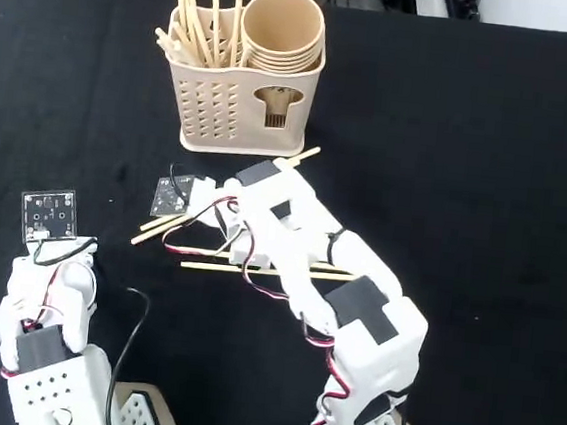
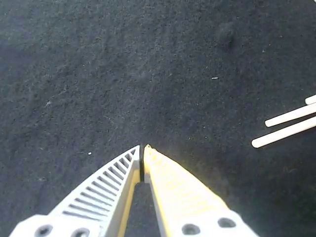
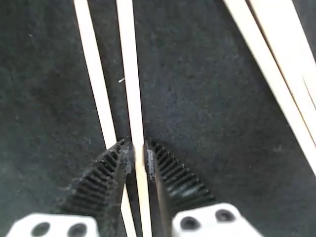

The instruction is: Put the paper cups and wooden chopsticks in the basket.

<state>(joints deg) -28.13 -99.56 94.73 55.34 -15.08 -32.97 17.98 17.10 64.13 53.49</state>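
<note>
Right wrist view has the right hand (image 3: 138, 148) pinching one chopstick (image 3: 129, 74) that lies on the bench (image 3: 207, 98). A second stick (image 3: 94, 74) lies just beside it, running under one finger. A lift could drag that neighbour along. The thin stick could also pivot in the pinch and catch the rim of the basket (image 1: 237, 118), where the paper cups (image 1: 284, 27) sit. The left hand (image 2: 143, 148) is pressed together, empty.
</note>
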